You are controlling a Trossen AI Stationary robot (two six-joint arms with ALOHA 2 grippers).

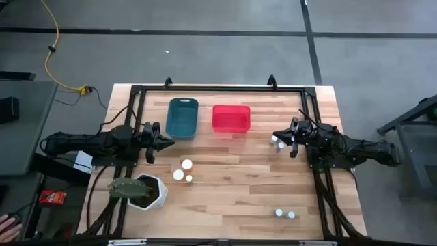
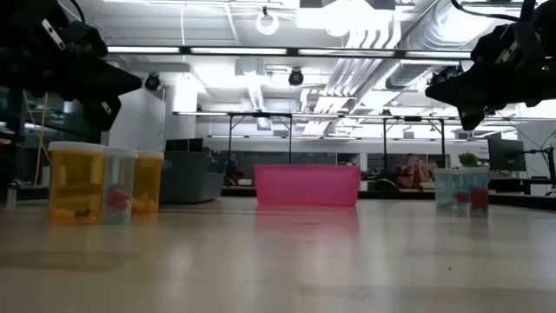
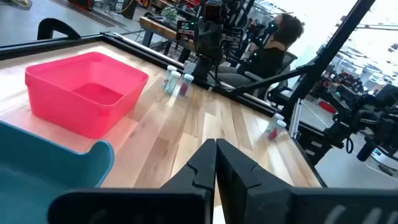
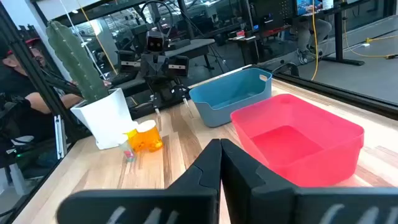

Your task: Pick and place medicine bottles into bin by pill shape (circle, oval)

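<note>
While both arms hovered above the table, the left gripper [image 1: 166,140] and right gripper [image 1: 276,135] had jaws pressed together, empty. Medicine bottles [image 1: 183,171] stood by the plant pot [image 1: 151,192], outside the teal bin [image 1: 182,117] and red bin [image 1: 231,118].

Teal bin [image 1: 182,117]; red bin [image 1: 231,118]; amber bottles [image 2: 76,182]

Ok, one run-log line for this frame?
left gripper: shut, empty, by teal bin | right gripper: shut, empty, near red bin | bottles: on table, none binned
</note>
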